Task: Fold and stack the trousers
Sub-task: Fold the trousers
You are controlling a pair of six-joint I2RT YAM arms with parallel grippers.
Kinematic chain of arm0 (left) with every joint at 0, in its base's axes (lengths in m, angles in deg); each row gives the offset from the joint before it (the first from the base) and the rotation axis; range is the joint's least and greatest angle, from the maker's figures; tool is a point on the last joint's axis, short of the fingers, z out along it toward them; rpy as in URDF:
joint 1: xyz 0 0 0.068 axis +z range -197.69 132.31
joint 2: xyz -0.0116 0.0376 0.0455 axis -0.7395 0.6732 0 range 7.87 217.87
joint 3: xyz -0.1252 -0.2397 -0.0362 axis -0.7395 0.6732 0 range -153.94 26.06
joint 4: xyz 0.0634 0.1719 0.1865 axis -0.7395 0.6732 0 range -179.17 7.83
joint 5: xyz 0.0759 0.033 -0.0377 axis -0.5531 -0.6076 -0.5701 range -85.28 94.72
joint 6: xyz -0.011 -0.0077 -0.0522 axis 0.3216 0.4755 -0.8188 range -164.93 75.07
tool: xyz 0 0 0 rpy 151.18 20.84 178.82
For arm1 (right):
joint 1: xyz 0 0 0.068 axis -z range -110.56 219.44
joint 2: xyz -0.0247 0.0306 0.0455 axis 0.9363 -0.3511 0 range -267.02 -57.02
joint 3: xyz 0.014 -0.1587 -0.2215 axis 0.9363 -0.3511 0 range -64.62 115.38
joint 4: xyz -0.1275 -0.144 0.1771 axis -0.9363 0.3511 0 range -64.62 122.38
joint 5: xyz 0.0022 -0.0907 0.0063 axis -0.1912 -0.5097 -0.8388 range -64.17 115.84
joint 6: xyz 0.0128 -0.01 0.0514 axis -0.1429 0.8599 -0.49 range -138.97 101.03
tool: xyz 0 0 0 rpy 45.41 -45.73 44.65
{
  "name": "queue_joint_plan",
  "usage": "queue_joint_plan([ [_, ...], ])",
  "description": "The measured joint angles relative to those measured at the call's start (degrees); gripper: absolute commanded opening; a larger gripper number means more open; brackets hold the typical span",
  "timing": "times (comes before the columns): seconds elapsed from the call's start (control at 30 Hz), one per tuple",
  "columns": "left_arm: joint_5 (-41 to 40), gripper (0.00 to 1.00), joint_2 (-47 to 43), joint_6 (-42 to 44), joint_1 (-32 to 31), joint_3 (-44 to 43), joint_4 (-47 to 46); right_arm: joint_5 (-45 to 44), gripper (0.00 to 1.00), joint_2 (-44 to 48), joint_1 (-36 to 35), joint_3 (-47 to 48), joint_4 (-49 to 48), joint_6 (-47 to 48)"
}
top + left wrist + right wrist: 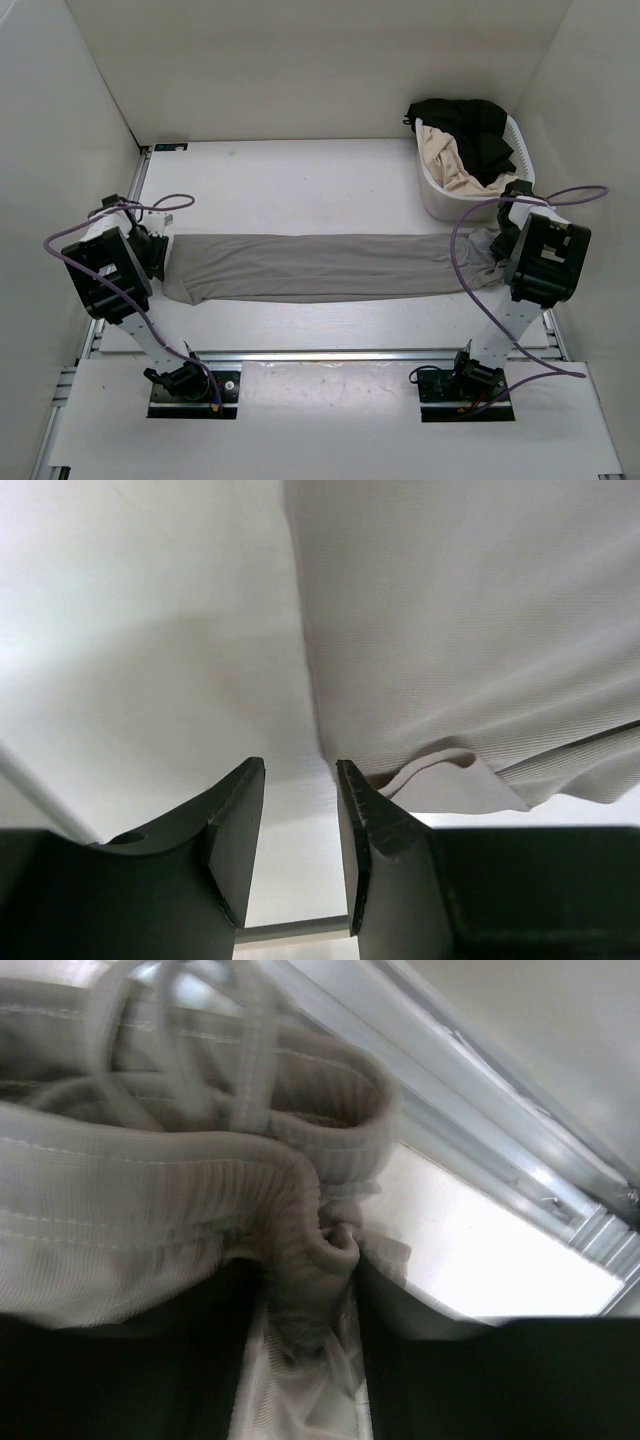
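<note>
Grey trousers (310, 266) lie stretched flat across the table from left to right. My left gripper (158, 250) sits at their left end, open, with nothing between its fingers. In the left wrist view the trouser hem (450, 780) lies just right of the right finger (365, 825), and the gripper (300, 780) is over bare table. My right gripper (503, 245) is at the right end, open around the bunched waistband (320, 1260) with its drawstring (180, 1060).
A white laundry basket (432, 195) with black and beige clothes stands at the back right, close to my right gripper. White walls enclose the table on three sides. A metal rail (330, 355) runs along the near edge by the arm bases.
</note>
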Motion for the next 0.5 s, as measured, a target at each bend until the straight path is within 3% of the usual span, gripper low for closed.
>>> queue_joint_plan([
  [0.17,3.0,0.50,-1.3,0.0,-1.3,-7.0,1.3,-2.8,0.69,0.4,-0.2,0.0,1.7,0.3],
  [0.23,4.9,0.51,-2.2,-0.1,-2.4,-9.0,1.1,-3.3,0.85,0.7,-0.2,-0.1,2.3,0.3],
  [0.27,5.4,0.51,-2.8,-0.1,-3.3,-9.0,1.0,-3.9,0.99,1.1,-0.2,-0.1,2.7,0.4],
  [0.5,6.0,0.52,-0.6,-0.4,-17.9,0.2,-0.9,-3.7,0.99,2.1,-0.3,-0.5,4.1,0.7],
])
